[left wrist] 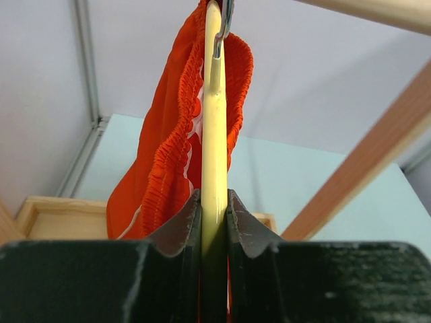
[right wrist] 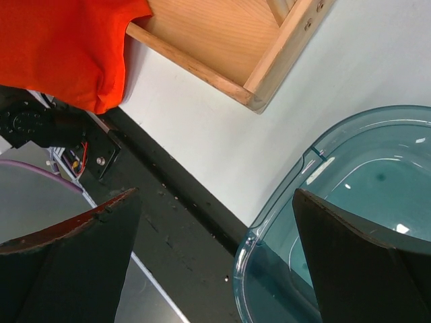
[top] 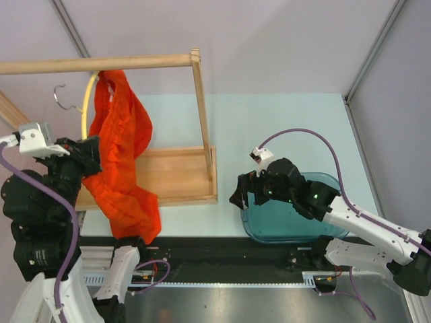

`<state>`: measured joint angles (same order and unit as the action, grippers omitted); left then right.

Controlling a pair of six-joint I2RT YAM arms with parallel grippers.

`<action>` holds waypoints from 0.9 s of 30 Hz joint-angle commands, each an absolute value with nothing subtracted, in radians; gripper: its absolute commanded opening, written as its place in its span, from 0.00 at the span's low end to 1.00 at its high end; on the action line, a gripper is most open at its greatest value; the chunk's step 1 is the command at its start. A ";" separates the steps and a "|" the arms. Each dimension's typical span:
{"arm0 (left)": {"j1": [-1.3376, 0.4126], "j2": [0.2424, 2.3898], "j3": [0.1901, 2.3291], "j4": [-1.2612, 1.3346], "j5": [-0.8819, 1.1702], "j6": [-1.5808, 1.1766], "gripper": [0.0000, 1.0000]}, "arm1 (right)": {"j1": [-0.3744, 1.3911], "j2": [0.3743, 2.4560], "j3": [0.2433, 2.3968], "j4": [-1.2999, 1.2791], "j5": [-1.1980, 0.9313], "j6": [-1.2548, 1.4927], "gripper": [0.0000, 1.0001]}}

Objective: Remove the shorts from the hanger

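Note:
The bright orange-red shorts (top: 122, 158) hang from the pale-yellow hanger (top: 85, 108), draping down over the rack's base to the table's front edge. The hanger's silver hook (top: 60, 95) points left, below the wooden rail. My left gripper (top: 87, 153) is shut on the hanger's yellow bar. In the left wrist view the bar (left wrist: 214, 134) runs up between the closed fingers (left wrist: 182, 229), with the shorts' waistband (left wrist: 172, 155) bunched on its left. My right gripper (top: 240, 192) is open and empty over the teal tub's left rim; the shorts' corner (right wrist: 60, 47) shows at upper left.
A wooden rack with a thick rail (top: 94, 64), an upright post (top: 202, 114) and a flat base tray (top: 175, 176) stands at the left. A teal tub (top: 296, 219) sits at the front right, also in the right wrist view (right wrist: 323, 222). A black rail (top: 222, 249) runs along the near edge.

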<state>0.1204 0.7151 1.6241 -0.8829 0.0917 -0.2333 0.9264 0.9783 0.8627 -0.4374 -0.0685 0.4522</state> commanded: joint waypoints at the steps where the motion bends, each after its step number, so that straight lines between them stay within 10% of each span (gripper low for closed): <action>1: 0.126 0.629 1.533 -0.663 0.251 -0.264 0.01 | 0.931 0.988 0.908 -0.433 -0.072 0.454 1.00; 27: 0.112 0.397 1.189 -0.528 0.372 -0.227 0.00 | 0.931 1.017 0.948 -0.397 -0.095 0.420 1.00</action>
<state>0.1143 0.3897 1.2201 -0.6598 0.3386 -0.2188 0.9268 1.0225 0.8780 -0.4362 -0.0803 0.4427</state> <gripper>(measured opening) 0.190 0.996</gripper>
